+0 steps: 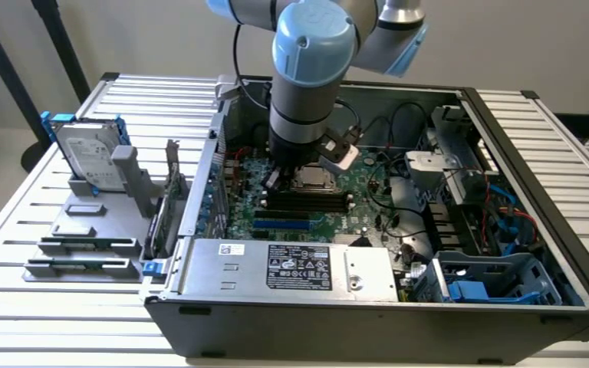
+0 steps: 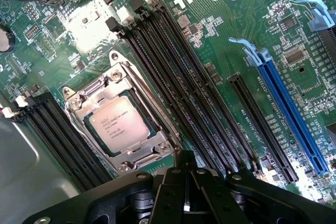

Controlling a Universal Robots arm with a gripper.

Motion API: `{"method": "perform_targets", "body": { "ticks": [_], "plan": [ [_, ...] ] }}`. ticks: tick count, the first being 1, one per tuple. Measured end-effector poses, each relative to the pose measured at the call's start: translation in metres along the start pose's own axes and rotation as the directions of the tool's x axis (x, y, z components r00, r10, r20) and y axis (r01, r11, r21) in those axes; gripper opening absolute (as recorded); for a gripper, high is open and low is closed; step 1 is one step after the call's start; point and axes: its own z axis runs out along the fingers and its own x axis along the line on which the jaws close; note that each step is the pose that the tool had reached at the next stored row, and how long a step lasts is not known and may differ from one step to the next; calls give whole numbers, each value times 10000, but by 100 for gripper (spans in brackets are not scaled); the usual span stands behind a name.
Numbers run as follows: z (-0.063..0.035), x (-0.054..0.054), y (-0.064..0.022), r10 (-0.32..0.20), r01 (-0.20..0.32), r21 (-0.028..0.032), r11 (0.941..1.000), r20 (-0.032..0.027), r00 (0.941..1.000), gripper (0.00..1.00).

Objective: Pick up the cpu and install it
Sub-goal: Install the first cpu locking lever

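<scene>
One open computer case [image 1: 376, 307] lies on a slatted metal table [image 1: 28, 238], with the single robot arm [image 1: 310, 77] reaching down into it from above. Inside the case sits one green motherboard [image 2: 226, 40], printed in white with the word DELL (seen upside down in the wrist view). Along the case's near edge lies one silver power supply [image 1: 284, 264] carrying a black label whose small print cannot be read.

On the table at the exterior view's left stands one grey fixture [image 1: 90, 230] holding one silver hard drive [image 1: 85, 153] upright in a blue bracket; its label text is too small to make out.

On the board, the wrist view shows four long black memory slots [image 2: 173, 77] side by side next to the socket, a second group of black slots [image 2: 58, 135] on the socket's other side (their count is unclear), one blue expansion slot [image 2: 291, 114] and two black expansion slots [image 2: 262, 129].

The cpu [image 2: 118, 124], one small silver-topped square, lies flat inside its metal socket frame [image 2: 118, 158]; faint lines of print on its top are illegible.

The gripper [image 2: 185, 182] hovers just above the board beside the socket, its black fingers [image 2: 173, 192] pressed together with nothing between them.
</scene>
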Motion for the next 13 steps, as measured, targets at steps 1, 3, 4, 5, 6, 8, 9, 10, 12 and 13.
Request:
{"method": "perform_targets", "body": {
  "ticks": [1,3,4,5,6,8,9,10,12,13],
  "plan": [
    [0,-1,-1,0,0,1,10000,0,10000,11],
    [0,-5,0,-1,1,3,10000,-5,10000,11],
    [-1,-10,2,0,0,4,10000,-7,10000,11],
    [-4,-16,6,0,0,6,10000,-9,10000,11],
    [-6,-24,11,-1,1,10,10000,-15,10000,11],
    [-9,-38,21,-3,3,28,10000,-44,10000,11],
    [-10,-42,24,-3,3,38,10000,-58,10000,11],
    [-12,-45,25,-3,3,48,10000,-72,10000,11],
    [-13,-46,25,-4,5,74,10000,-107,9999,11],
    [-13,-46,26,-6,7,87,10000,-125,9999,11]
  ]
}}
